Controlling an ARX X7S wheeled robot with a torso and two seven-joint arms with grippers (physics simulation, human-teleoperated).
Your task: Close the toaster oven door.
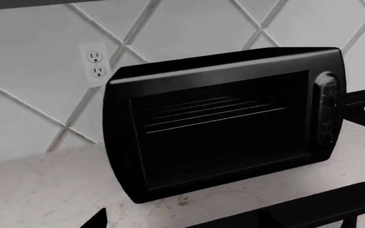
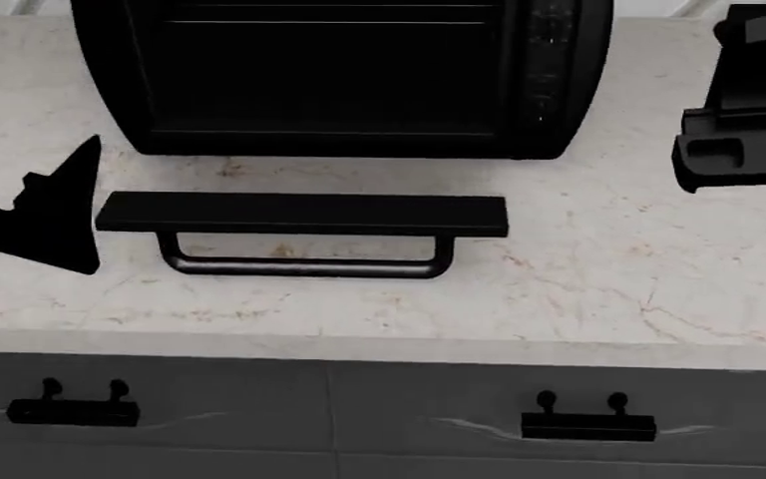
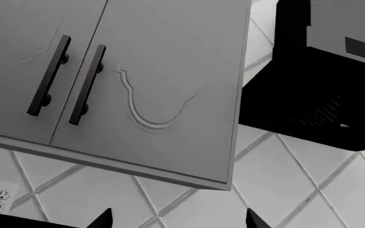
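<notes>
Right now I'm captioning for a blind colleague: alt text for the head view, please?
A large glossy black toaster oven stands open on a speckled white stone counter, its wide flat black door with tubular bar handle folded down flat. The left hand hovers beside the door's end.

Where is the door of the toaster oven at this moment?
In the head view, the door lies open and flat over the counter, just in front of the toaster oven, with its bar handle toward the robot and the left gripper beside its left end.

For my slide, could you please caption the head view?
Toaster oven on a marble counter, its door folded down flat, handle toward the robot.
</notes>
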